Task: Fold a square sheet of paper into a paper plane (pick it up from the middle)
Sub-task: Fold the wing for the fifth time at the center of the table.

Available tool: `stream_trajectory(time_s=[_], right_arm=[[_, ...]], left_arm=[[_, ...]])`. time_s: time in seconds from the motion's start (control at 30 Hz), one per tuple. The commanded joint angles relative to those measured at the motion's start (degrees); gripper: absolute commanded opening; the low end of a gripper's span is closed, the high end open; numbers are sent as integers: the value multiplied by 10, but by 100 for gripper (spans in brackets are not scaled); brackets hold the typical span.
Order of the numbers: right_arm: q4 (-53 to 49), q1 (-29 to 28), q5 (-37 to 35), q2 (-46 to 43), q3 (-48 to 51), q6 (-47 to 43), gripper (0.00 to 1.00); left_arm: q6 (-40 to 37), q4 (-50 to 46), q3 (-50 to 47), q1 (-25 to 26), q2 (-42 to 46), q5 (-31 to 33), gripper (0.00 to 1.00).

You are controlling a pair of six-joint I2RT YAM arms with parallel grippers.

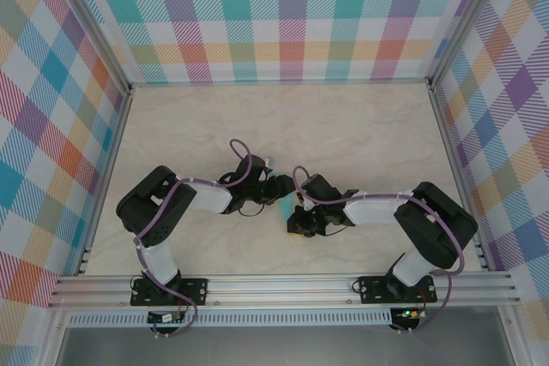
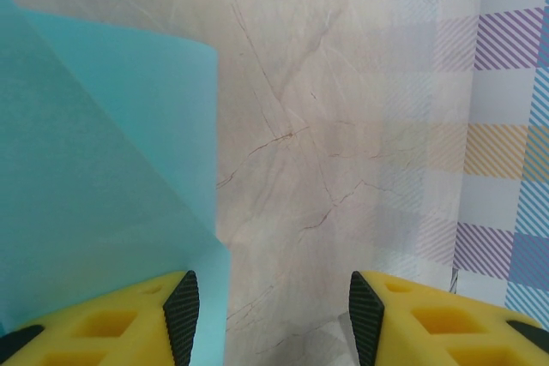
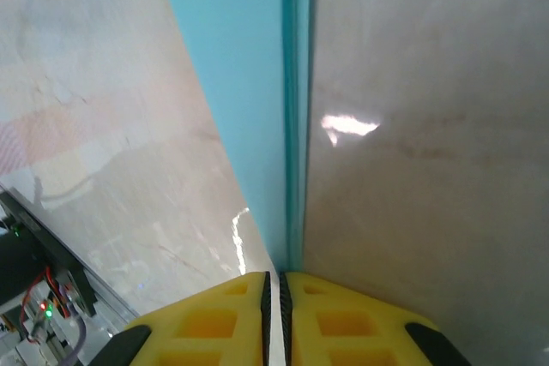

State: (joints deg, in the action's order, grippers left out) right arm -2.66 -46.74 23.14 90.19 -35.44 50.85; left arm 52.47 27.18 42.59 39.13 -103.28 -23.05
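There are one teal sheet of paper [image 3: 240, 83], one table [image 1: 343, 126] and two grippers, the left gripper [image 2: 273, 310] and the right gripper [image 3: 274, 293].

Left fingers [image 2: 120, 325] apart; right fingers [image 3: 214, 323] together.

Right end effector [image 3: 274, 293] — pressing on folded teal paper [image 3: 249, 83].

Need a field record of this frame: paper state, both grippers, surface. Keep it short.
paper: thin teal sheet of paper, creased, layers overlapping
right gripper: shut, pressing on the paper's edge
left gripper: open, gripping nothing; paper lies at the left of its wrist view
surface: pale marble-patterned table
location: both grippers meet mid-table, paper between them
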Motion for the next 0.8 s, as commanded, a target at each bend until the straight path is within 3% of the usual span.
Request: stream_trajectory(time_s=[0.0,0.4,0.63,0.77], right_arm=[[-80,-9,24,4,17,-20,15],[-54,6,-38,-116,-4,8,15],[60,12,-32,-34,-38,62,14],[77,13,-40,-2,-58,73,14]], left_arm=[[-3,-58,-11,2,-29,32,52],[0,-55,-16,3,-27,31,52],[6,-53,-12,5,-30,31,52],[6,-54,-11,5,-30,30,52]])
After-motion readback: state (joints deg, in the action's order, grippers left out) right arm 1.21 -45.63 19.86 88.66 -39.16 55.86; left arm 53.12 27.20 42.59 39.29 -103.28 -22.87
